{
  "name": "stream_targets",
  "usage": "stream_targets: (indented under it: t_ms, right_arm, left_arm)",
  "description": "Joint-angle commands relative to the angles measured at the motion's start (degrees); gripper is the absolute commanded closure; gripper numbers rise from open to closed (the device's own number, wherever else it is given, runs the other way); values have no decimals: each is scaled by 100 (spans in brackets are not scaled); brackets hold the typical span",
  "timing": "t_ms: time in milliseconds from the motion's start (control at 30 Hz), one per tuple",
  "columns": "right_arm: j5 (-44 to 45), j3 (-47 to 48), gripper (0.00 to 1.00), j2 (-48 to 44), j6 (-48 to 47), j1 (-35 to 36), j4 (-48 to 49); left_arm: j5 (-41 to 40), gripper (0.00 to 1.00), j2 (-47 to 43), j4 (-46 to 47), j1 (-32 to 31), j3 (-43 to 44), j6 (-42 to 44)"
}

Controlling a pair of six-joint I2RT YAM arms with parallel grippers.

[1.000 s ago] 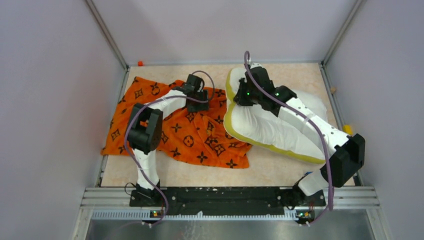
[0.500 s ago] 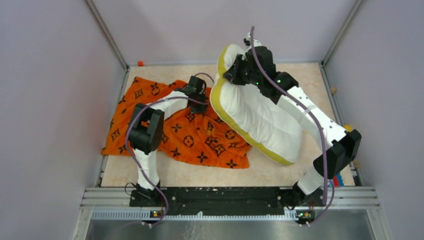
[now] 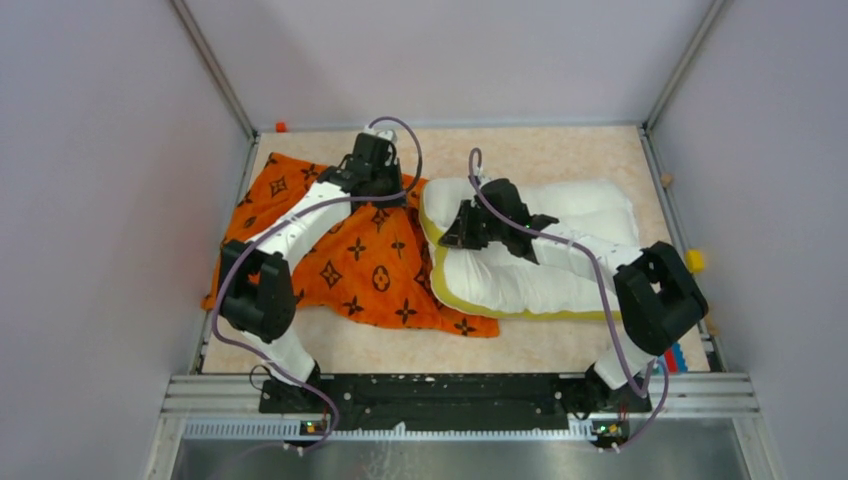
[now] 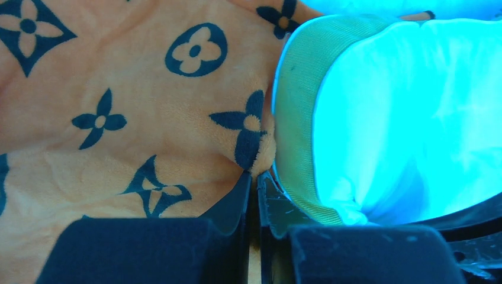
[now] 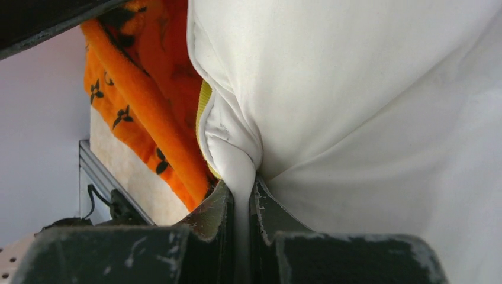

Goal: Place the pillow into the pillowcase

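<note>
Now the left tool (image 4: pixel 256 174) is almost fully closed. It pinches a small fold of the floppy orange cloth pillowcase (image 4: pixel 118 118), which has black flower and circle marks. The right tool (image 5: pixel 243 184) is nearly closed too. It nips a fold of the big soft white pillow (image 5: pixel 367 89), close to its yellow edge.

Seen from above, the two tools sit near each other. The pillow lies just to the right of the left tool, and its yellow end touches the pinched cloth. Its long side runs left to right across the desk (image 3: pixel 560 150). The pillowcase is spread out on the left, and the pillow's left end seems to lie a little over its right edge. None of the pillow is inside yet.

I think the pillow must go left, short end first, into the sack. The right arm (image 3: pixel 600 255) lies across the pillow, so it is the nearer one to push. The left tool would need to lift the cloth to open the mouth. I cannot tell if it holds only the top layer.

The desk is pale and speckled. Plain grey walls (image 3: pixel 100 150) stand close on three sides, so there is little room to swing.
</note>
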Motion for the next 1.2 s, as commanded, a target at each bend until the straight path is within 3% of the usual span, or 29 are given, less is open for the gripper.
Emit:
stream_targets:
  t_ms: [0, 267, 700, 867, 1167]
  right_arm:
    - [-597, 84, 100, -253, -252, 101, 381]
    - [-497, 982, 100, -900, -919, 240, -1019]
    - [-706, 615, 100, -229, -1223, 743, -1206]
    - [-881, 1189, 100, 252, -1559, 764, -1759]
    - [-767, 1201, 100, 441, -1576, 816, -1842]
  left_arm:
    - [331, 90, -323, 366, 46, -59, -57]
    - [390, 93, -538, 345, 47, -161, -142]
    - [355, 93, -818, 287, 47, -86, -66]
    - [160, 93, -1165, 620, 37, -393, 156]
    - [341, 92, -1421, 656, 20, -462, 463]
